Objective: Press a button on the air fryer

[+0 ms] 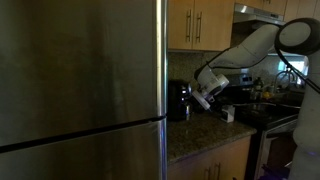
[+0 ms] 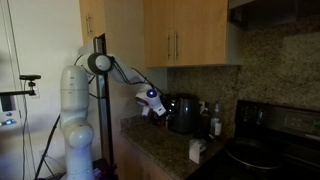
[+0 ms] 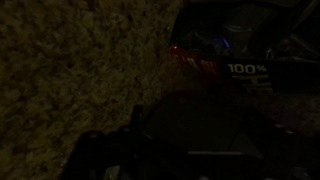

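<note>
White-and-black claw (image 1: 203, 97) just beside the air fryer (image 1: 178, 100).
I cannot tell how far my claw is open, because the wrist view is too dark. The glossy black air fryer stands upright on the granite surface (image 1: 195, 135), between my claw and the steel fridge (image 1: 80, 80), below wooden cabinets (image 1: 195, 25).

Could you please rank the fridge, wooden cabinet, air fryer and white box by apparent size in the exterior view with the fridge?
1. fridge (nearest the camera, so exaggerated)
2. wooden cabinet
3. air fryer
4. white box
</note>
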Controlling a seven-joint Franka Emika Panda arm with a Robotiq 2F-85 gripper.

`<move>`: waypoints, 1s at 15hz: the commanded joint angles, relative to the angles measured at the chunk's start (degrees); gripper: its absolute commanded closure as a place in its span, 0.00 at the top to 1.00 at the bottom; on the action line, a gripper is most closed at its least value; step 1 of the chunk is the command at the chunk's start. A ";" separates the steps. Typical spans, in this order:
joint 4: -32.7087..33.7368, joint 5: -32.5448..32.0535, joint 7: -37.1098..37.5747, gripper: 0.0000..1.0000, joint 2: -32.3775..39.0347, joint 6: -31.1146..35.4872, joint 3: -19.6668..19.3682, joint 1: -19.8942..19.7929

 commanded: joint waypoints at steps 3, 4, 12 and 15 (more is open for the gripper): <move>2.84 2.72 -0.97 1.00 2.96 3.31 0.74 1.15; 4.38 7.31 -2.48 1.00 3.25 4.21 1.09 1.15; 9.42 24.82 -9.30 1.00 3.23 9.12 1.13 1.52; 8.84 23.86 -6.80 1.00 4.10 9.94 1.13 1.39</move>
